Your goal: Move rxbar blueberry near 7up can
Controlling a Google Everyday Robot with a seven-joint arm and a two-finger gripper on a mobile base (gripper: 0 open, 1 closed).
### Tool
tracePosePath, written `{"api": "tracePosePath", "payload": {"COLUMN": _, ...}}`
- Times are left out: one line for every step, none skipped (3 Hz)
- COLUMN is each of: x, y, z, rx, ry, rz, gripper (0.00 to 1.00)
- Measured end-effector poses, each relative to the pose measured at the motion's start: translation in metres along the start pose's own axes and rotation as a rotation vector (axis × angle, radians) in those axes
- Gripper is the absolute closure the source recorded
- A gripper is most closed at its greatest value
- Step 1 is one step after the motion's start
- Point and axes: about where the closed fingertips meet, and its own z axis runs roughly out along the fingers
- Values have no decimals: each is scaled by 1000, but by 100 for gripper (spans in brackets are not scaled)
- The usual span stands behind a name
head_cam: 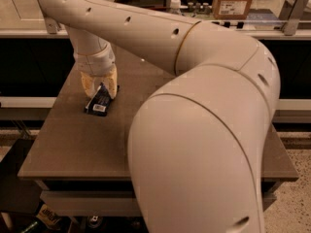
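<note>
The gripper [100,85] stood over the table's [73,144] far left, its fingers pinching the upper end of the blue snack bar [99,102], whose label end touched the tabletop. The grasp seemed made; next called for lifting it toward the can, which was out of sight
</note>
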Motion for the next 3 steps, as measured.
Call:
{"api": "tracePosePath", "payload": {"x": -2, "y": 4, "z": 1, "rx": 8, "ry": -7, "rz": -24, "gripper": 100}}
{"api": "tracePosePath", "payload": {"x": -2, "y": 4, "z": -1, "rx": 8, "ry": -7, "rz": -24, "gripper": 100}}
{"api": "tracePosePath", "payload": {"x": -4, "y": 5, "z": 0, "rx": -1, "ry": -13, "rz": -26, "gripper": 81}}
